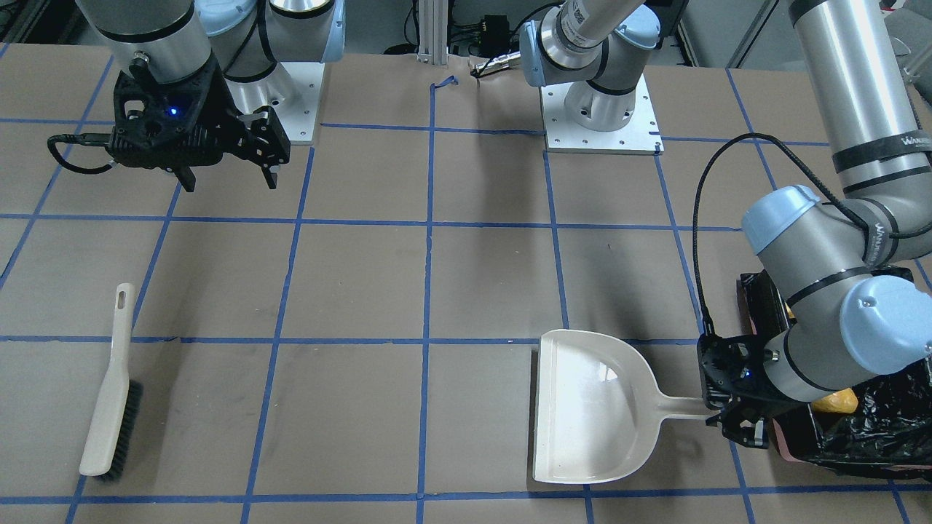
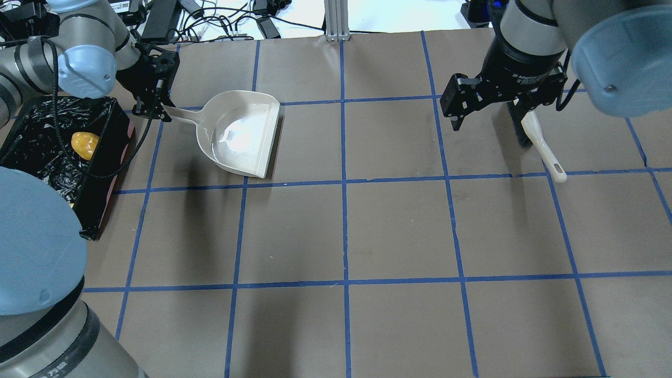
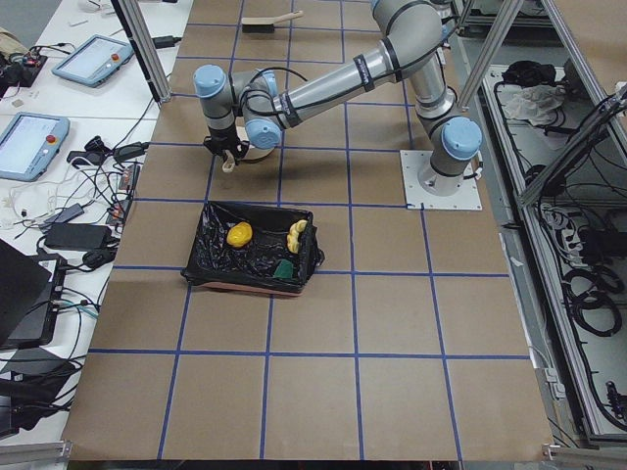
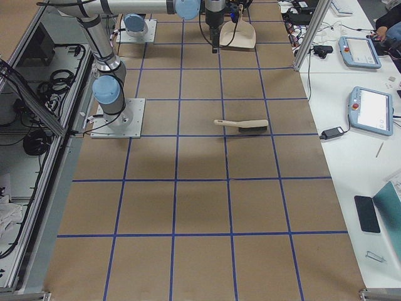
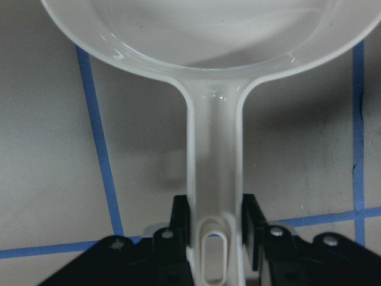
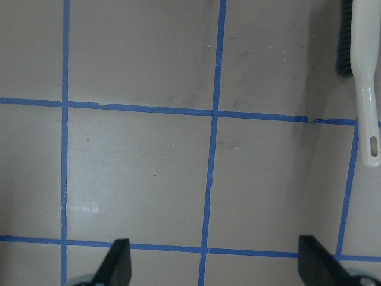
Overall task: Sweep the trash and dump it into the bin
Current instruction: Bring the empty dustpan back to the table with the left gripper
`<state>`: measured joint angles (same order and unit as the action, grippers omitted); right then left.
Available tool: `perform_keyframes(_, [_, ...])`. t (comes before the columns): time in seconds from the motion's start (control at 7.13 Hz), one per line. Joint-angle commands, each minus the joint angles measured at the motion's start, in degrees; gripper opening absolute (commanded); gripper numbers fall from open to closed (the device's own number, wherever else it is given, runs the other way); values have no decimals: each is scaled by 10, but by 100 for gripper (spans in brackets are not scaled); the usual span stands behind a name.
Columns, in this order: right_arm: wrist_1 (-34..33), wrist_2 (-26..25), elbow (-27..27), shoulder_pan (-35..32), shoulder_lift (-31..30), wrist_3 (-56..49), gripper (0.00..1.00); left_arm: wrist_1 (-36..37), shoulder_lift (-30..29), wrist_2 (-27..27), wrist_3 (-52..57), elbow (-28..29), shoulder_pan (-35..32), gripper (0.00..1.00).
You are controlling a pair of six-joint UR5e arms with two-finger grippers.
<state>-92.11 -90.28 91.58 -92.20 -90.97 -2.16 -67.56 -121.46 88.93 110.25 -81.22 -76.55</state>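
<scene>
The bin [image 2: 31, 113], lined with black plastic, stands at the table's left end. In it lie the golden-brown roll [image 3: 239, 234], the pale pastry [image 3: 296, 232] and the sponge [image 3: 284, 266], green side showing. The roll also shows in the overhead view [image 2: 85, 144]. The cream dustpan [image 2: 239, 134] is held empty over the table beside the bin. My left gripper [image 5: 214, 235] is shut on the end of the dustpan's handle [image 5: 214, 155], its fingers [image 5: 178, 229] against both sides. My right gripper [image 2: 488, 126] is open and empty, above the table near the brush.
A cream hand brush [image 2: 541, 147] with dark bristles lies on the table at the right, partly under my right gripper in the overhead view; it also shows in the right wrist view [image 6: 366, 77]. Blue tape lines grid the brown table [image 2: 399, 231].
</scene>
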Motion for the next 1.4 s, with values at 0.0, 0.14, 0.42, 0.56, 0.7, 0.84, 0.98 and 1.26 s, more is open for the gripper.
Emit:
perform_keyframes(0.0, [-1, 0, 0, 0, 0, 1, 100, 12, -7, 0, -2, -6, -2, 16])
perform_keyframes(0.14, [0, 0, 0, 0, 0, 1, 100, 12, -7, -2, -4, -9, -3, 37])
perform_keyframes(0.42, [-1, 0, 0, 0, 1, 1, 100, 13, -6, 0, -6, -21, -4, 75])
perform_keyframes(0.56, [0, 0, 0, 0, 0, 1, 100, 13, -3, -2, -10, -21, -1, 86])
perform_keyframes(0.7, [-1, 0, 0, 0, 0, 1, 100, 14, 10, -2, -11, -20, 0, 87])
perform_keyframes(0.84, [-1, 0, 0, 0, 0, 1, 100, 11, 26, -32, -21, -14, -2, 86])
perform_keyframes(0.98, [-1, 0, 0, 0, 0, 1, 100, -4, 49, -43, -46, -4, 2, 86])
perform_keyframes(1.26, [-1, 1, 0, 0, 0, 1, 100, -105, 105, -47, -229, 13, -2, 86])
